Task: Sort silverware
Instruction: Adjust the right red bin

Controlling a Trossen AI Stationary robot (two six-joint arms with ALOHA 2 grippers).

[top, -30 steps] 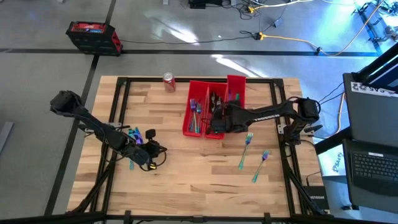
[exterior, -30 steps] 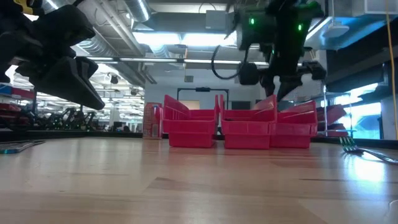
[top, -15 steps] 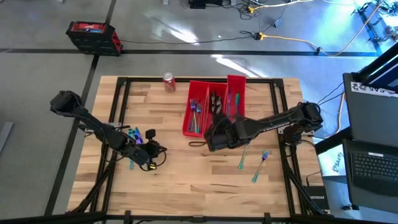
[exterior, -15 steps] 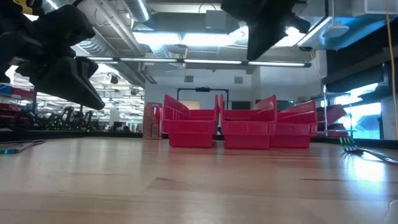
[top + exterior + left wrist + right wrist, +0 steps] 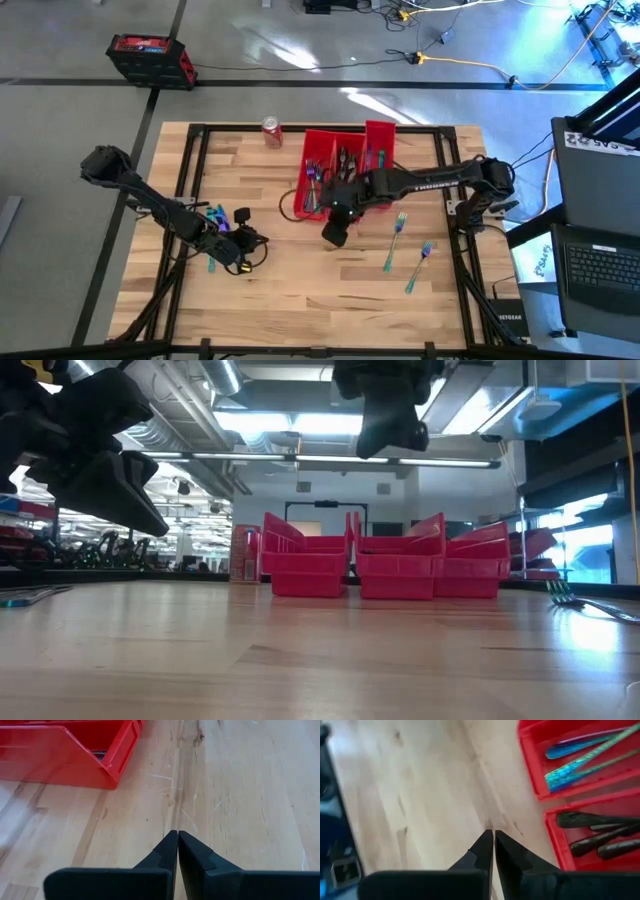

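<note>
High view: right gripper [image 5: 334,235] empty, fingers shut, over bare table just in front of the bins [image 5: 318,212]; left gripper [image 5: 243,243] shut, idle; two forks [image 5: 395,240] lie loose at right, so next: reopen and reach for one.

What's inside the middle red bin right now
The middle red bin holds dark spoons, several lying side by side. The right arm crosses above its near end in the high view, so what lies there is covered, and an exact count isn't possible.
</note>
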